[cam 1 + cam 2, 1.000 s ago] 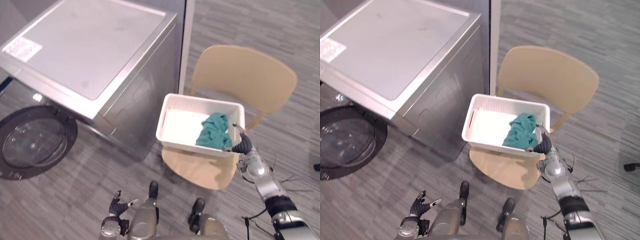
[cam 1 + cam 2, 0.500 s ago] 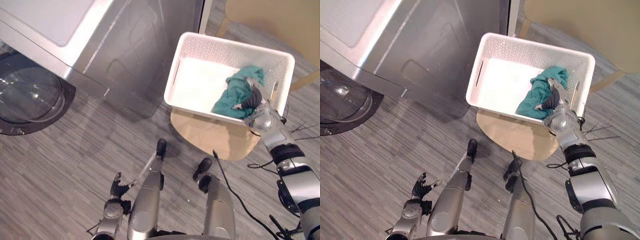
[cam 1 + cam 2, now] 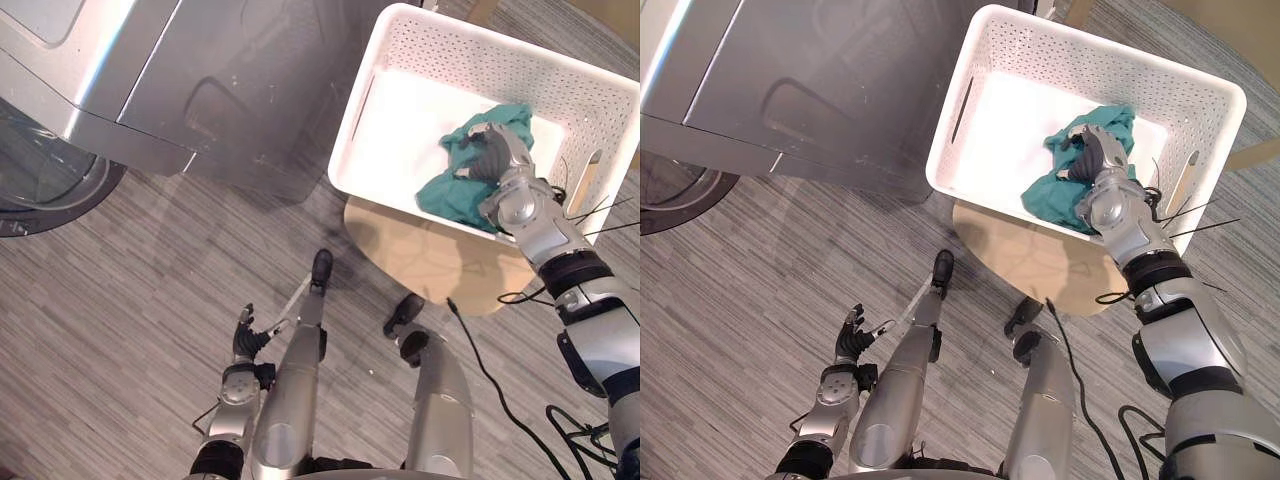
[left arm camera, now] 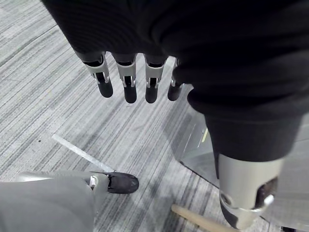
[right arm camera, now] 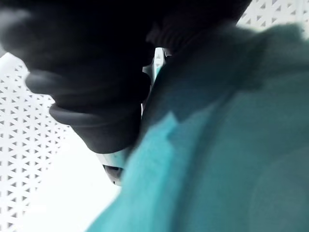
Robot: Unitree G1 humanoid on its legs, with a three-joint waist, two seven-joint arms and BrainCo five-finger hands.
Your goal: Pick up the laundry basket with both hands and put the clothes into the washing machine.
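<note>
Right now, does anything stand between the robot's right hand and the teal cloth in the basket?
Nothing visible does: the right hand rests directly on the teal cloth inside the white basket.

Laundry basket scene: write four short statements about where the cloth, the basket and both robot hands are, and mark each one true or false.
1. The teal cloth lies inside the white laundry basket. True.
2. The left robot hand grips the basket's rim. False: it hangs low over the floor, fingers straight, holding nothing.
3. The right robot hand is on the teal cloth in the basket. True.
4. The basket stands on top of the washing machine. False: it sits on the wooden chair beside the machine.
</note>
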